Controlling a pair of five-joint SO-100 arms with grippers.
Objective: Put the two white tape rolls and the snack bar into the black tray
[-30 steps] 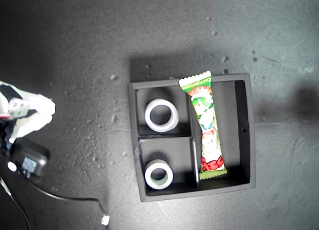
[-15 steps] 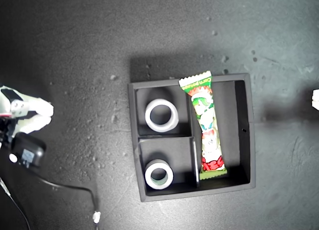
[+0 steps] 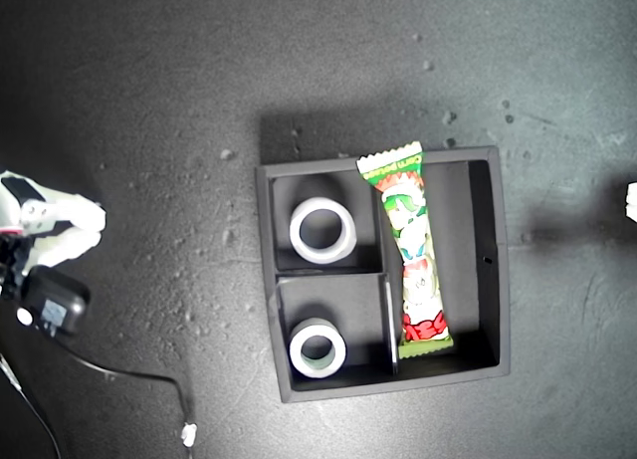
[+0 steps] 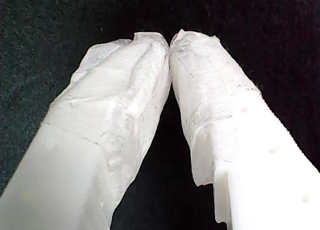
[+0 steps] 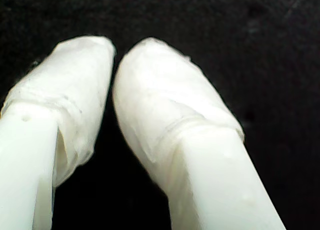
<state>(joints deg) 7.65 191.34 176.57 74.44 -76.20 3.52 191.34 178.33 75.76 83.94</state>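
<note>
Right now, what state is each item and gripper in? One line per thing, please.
larger tape roll: flat in a small compartment.
smaller tape roll: flat in the other small compartment.
snack bar: in the long compartment, green end over the wall.
black tray: flat, holding all three.
my first gripper: shut, empty.
my second gripper: shut, empty.

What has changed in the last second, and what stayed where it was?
The arm at the exterior view's left drew back toward that edge, dragging its cable along. A white tip appeared at the exterior view's right edge. Nothing was grasped or released. The larger tape roll, the smaller tape roll and the snack bar stayed in the black tray.
</note>
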